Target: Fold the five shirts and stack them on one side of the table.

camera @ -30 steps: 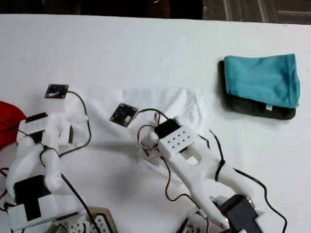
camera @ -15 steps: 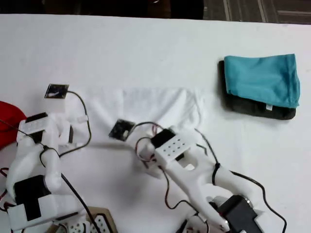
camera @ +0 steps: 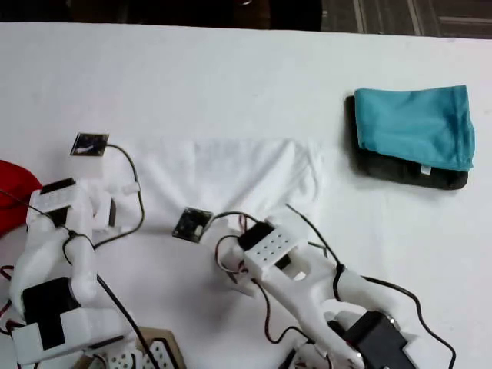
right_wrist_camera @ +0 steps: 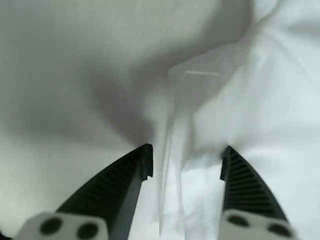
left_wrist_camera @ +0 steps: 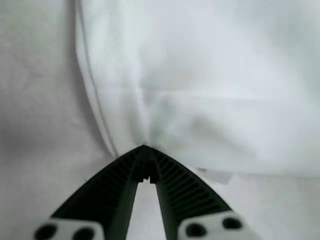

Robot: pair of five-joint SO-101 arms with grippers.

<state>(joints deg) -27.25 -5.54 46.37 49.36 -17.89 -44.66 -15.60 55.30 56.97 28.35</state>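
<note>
white table (camera: 231, 77) makes shirt (camera: 231, 169) edges faint; left tool (left_wrist_camera: 145, 159) pinches shirt, right tool (right_wrist_camera: 187, 150) gapes open.

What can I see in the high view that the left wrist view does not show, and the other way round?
High view, not the left wrist view: a folded teal shirt lying on a folded dark shirt at the right of the table, and a red cloth at the left edge.
Left wrist view, not the high view: the left gripper shut on the edge of the white shirt, seen from close.
Both: the white shirt spread on the table.
</note>
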